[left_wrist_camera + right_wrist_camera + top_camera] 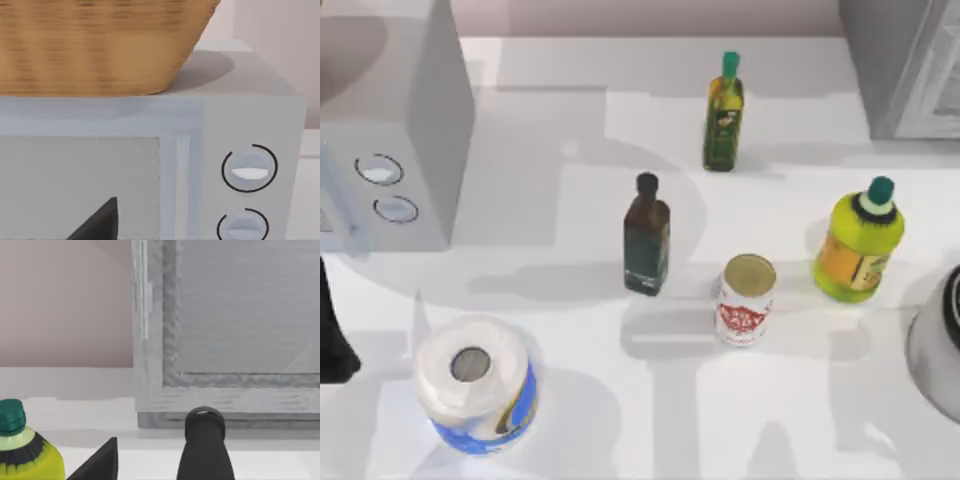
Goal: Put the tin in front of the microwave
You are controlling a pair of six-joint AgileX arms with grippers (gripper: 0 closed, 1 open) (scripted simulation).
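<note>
The tin (747, 299) is standing upright on the tabletop (620, 420), right of the middle, its gold lid facing up and nothing gripping it. It is sitting well apart from the microwave (405, 150), which is occupying the far left with its 2 dials (378, 170) facing the open stretch of tabletop, so the tin is probably waiting to be carried leftward across that stretch.

Just left of the tin a dark bottle (646, 235) is standing, and to its right the round yellow-green bottle (860, 240) with a teal cap; both are crowding the sides, so a grasp from above looks the cleaner way in. A slim green bottle (724, 112) is standing farther back, and a blue-and-white paper roll (475, 385) is standing near the front left, close to the likely drop spot.

The left pincer (97, 222) is hanging before the microwave door, under a wicker basket (100, 45) resting on top. The right pincer (150, 460) is facing the darker appliance (240, 315). I cannot tell how wide either pincer is.
</note>
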